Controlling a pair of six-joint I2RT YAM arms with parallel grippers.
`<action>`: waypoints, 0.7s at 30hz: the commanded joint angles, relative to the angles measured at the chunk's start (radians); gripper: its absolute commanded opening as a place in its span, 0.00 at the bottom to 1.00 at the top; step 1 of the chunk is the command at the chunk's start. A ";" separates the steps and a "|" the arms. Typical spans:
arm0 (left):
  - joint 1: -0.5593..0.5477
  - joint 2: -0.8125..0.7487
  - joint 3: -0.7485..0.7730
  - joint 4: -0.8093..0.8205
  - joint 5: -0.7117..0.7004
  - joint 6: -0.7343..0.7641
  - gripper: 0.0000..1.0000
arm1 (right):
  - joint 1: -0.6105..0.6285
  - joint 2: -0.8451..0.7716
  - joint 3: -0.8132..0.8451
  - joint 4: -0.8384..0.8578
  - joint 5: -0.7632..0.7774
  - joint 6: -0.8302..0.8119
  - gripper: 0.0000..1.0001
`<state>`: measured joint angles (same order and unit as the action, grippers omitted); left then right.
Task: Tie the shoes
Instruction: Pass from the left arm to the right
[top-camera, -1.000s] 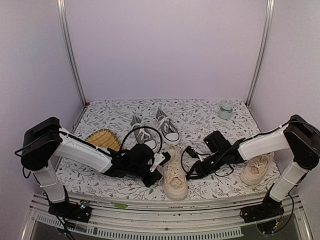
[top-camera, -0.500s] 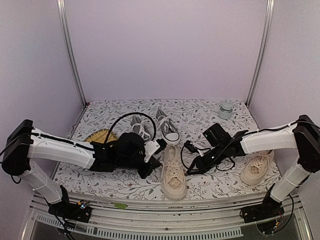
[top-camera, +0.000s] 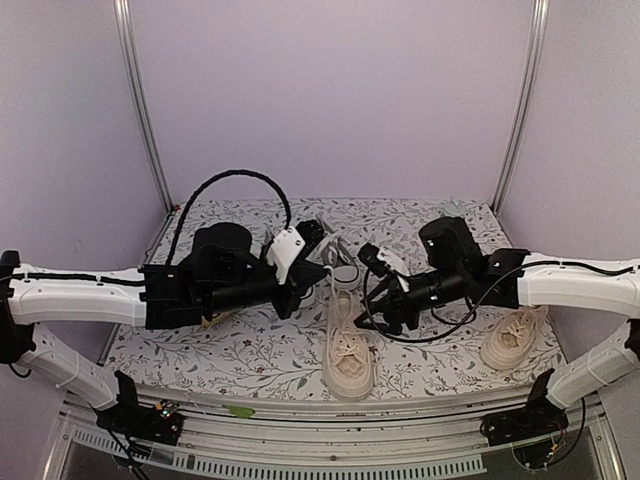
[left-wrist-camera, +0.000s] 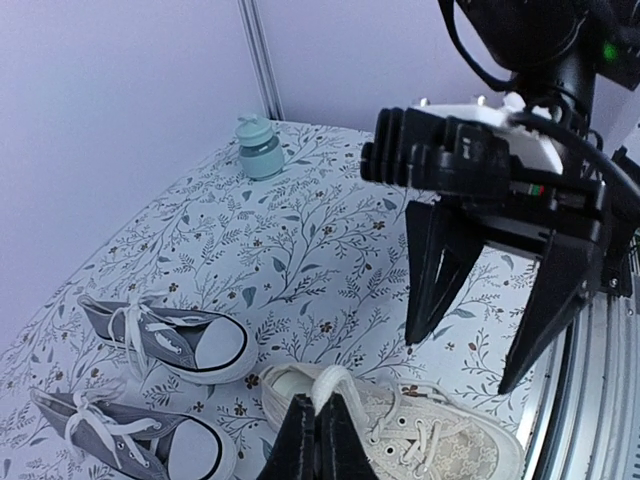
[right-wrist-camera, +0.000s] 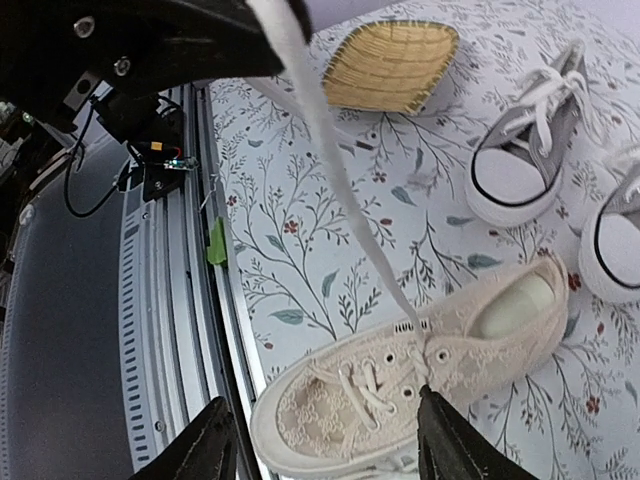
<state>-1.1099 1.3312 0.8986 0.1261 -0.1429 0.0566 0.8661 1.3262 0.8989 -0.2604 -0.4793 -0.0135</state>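
Note:
A cream shoe (top-camera: 348, 345) lies at the front centre with its toe toward the near edge. My left gripper (left-wrist-camera: 320, 408) is shut on its cream lace (left-wrist-camera: 345, 385) and holds it taut above the shoe's heel (left-wrist-camera: 290, 385). In the right wrist view that lace (right-wrist-camera: 330, 150) runs slantwise up from the eyelets. My right gripper (right-wrist-camera: 322, 420) hangs open over the same shoe (right-wrist-camera: 400, 400) with nothing between its fingers. The second cream shoe (top-camera: 512, 338) sits at the right. Two grey shoes (left-wrist-camera: 170, 335) (left-wrist-camera: 130, 435) lie behind, with loose white laces.
A woven basket (right-wrist-camera: 390, 65) sits at the left behind the left arm. A small pale-green bottle (left-wrist-camera: 258, 147) stands at the back right corner. A metal rail (right-wrist-camera: 180, 330) with a green scrap (right-wrist-camera: 218, 243) on it runs along the table's near edge.
The right gripper has opened and risen above the cream shoe. The left arm has lifted and swung back, drawing the lace up with it.

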 joint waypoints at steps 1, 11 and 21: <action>-0.016 -0.036 0.011 0.086 -0.036 0.037 0.00 | 0.050 0.125 0.018 0.310 -0.020 -0.105 0.62; -0.015 -0.033 0.009 0.086 -0.037 0.033 0.00 | 0.052 0.287 0.028 0.461 0.052 -0.127 0.39; -0.012 -0.068 -0.018 0.073 -0.073 0.022 0.00 | 0.049 0.278 -0.001 0.437 0.100 -0.116 0.01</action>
<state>-1.1103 1.3071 0.8974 0.1741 -0.1860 0.0795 0.9161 1.6207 0.9115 0.1661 -0.4137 -0.1322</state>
